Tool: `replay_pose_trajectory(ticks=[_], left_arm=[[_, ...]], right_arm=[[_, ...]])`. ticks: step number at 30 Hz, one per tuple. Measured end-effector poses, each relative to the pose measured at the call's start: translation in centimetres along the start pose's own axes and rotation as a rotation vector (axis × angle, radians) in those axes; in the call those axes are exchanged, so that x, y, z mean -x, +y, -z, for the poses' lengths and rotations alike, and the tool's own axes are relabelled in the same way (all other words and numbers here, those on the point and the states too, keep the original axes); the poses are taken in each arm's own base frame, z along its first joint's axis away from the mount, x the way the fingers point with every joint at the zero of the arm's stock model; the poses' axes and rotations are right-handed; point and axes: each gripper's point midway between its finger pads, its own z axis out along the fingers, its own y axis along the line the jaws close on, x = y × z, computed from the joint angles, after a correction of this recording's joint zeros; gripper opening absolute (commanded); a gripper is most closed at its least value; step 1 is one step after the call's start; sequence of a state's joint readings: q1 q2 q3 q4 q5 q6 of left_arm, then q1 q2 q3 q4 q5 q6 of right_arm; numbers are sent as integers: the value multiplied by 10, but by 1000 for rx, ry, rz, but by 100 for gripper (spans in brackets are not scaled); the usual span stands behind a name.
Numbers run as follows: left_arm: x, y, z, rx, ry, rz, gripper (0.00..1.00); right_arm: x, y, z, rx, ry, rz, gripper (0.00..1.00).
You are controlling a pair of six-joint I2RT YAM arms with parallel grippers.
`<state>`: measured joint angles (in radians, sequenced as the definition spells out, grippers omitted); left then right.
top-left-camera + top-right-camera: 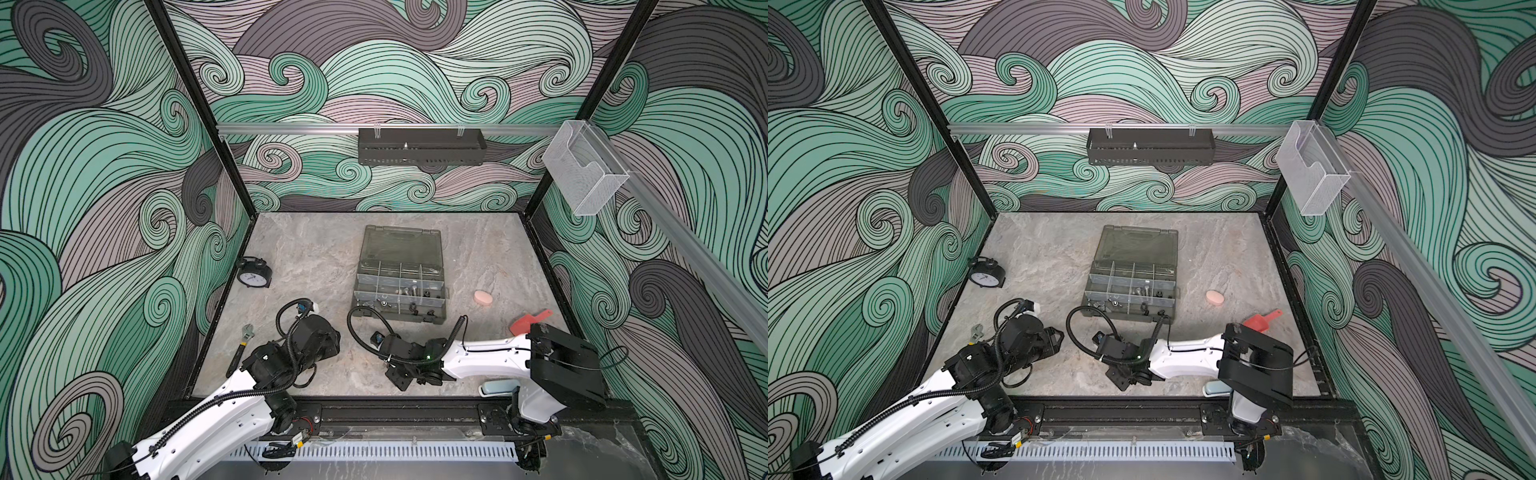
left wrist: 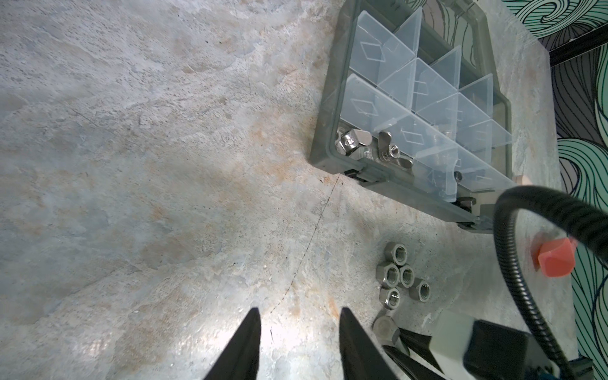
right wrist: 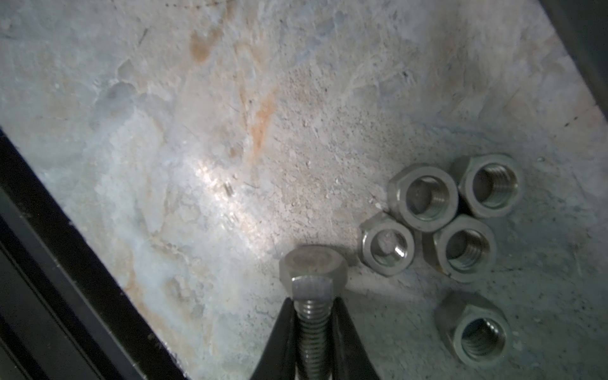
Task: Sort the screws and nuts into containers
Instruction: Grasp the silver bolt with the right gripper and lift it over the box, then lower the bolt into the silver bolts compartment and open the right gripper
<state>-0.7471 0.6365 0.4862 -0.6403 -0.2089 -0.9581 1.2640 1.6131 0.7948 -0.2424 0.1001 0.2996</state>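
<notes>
Now my right gripper (image 3: 312,307) clamps a silver screw (image 3: 312,273) by its threads close to the table's (image 1: 316,257) near edge, five nuts (image 3: 434,243) just beside it, my left gripper (image 2: 299,317) gaping over bare stone to the left, the containers (image 1: 399,318) farther back.

The cell is enclosed by walls (image 1: 386,62) printed with teal, mauve and grey swirls. A marbled grey tabletop (image 1: 307,249) is spread beneath the jaws; a bright glare (image 3: 210,177) is cast on it just ahead of them.
</notes>
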Motion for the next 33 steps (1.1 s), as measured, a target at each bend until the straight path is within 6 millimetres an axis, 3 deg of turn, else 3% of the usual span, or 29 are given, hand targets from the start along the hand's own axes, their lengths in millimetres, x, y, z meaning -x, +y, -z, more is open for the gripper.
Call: replay_pose_trajectory(ticks=[4, 9, 15, 18, 22, 25, 33], left_arm=[[0, 0, 0, 1, 0, 3, 43], [0, 0, 0, 1, 0, 4, 43], [0, 0, 0, 0, 1, 5, 43], [0, -1, 0, -6, 2, 8, 43], [-2, -3, -1, -15, 14, 12, 43], [-6, -5, -3, -17, 37, 11, 43], [-15, -7, -11, -10, 94, 6, 42]], right_arm=[[3, 0, 10, 10, -26, -11, 11], [27, -12, 39, 36, -100, -42, 11], [73, -77, 77, -31, -222, -131, 11], [86, -114, 87, -86, -248, -172, 11], [91, -161, 86, -149, -233, -231, 11], [92, -186, 75, -177, -197, -255, 11], [104, -215, 53, -193, -147, -262, 12]])
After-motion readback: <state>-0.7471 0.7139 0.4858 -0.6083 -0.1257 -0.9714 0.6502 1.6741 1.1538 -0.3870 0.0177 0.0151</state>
